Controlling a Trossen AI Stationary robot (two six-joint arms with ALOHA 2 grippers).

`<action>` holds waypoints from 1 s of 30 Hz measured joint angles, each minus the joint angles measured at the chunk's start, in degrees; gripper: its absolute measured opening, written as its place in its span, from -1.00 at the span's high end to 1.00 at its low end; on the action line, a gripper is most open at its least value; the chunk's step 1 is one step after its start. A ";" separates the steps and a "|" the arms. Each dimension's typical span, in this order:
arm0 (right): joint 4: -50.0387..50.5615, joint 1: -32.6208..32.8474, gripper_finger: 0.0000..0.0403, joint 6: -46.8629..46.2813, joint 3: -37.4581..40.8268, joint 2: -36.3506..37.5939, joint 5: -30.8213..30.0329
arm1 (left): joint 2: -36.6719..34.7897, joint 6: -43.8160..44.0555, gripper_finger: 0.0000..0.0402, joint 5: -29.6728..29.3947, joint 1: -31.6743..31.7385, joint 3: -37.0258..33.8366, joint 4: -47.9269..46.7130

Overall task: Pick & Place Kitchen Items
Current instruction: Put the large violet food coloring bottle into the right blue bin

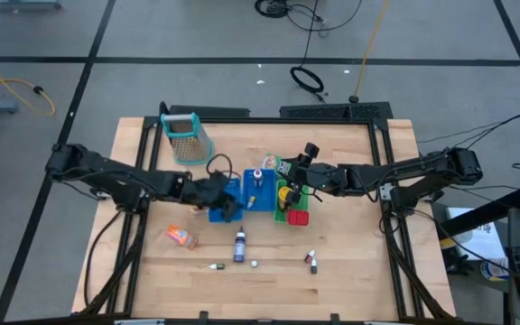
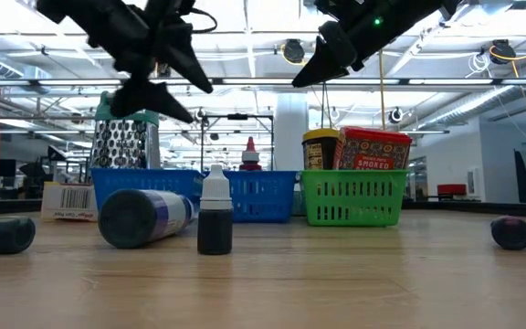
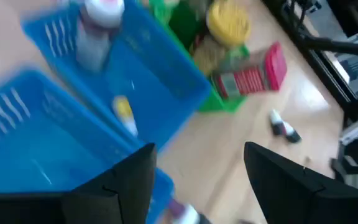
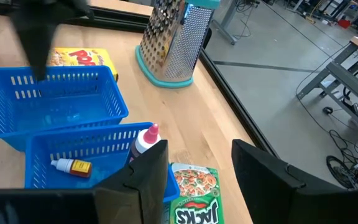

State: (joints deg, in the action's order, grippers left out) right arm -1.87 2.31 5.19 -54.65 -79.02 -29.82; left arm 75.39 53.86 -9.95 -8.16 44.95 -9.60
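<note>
1. The kitchen items lie spread over the wooden bench [image 1: 350,262], some in three small baskets at its middle, some loose.
2. The green basket [image 2: 352,199] holds a yellow-lidded jar [image 2: 322,149] and a red block [image 2: 373,149], side by side.
3. The blue basket [image 4: 89,165] next to it holds a small yellow dropper bottle [image 4: 70,166] lying flat and a red-capped bottle [image 4: 145,139] leaning at its end.
4. A green pouch [image 4: 195,196] lies just beside that basket.
5. The second blue basket [image 4: 51,106] shows nothing inside; a yellow box [image 4: 82,59] lies to the left of it, with the metal grater [image 4: 176,40] standing further off.
6. Loose towards the front edge: an orange packet [image 1: 181,237], a purple bottle [image 1: 239,246] on its side, and tiny bottles [image 1: 311,260], two of them close together.
7. The left end effector [image 3: 197,180] hangs over the blue baskets, fingers spread, grasping nothing.
8. The right end effector [image 4: 197,180] hovers above the green pouch and green basket, fingers parted, empty.
</note>
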 joint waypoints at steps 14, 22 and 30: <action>0.13 2.62 0.15 0.01 0.00 0.00 0.09 | 2.35 25.85 -0.21 4.64 -11.26 -0.02 -3.04; 0.02 3.32 0.15 -0.17 0.00 0.00 0.09 | 7.36 35.08 -0.21 9.27 -13.38 0.13 -1.60; 0.02 3.43 0.15 -0.22 0.00 0.00 0.10 | 14.11 37.91 -0.21 15.04 -13.10 0.02 5.51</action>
State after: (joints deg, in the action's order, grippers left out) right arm -1.85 5.74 4.97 -54.65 -79.02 -29.72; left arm 89.50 91.77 5.08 -21.25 44.97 -4.09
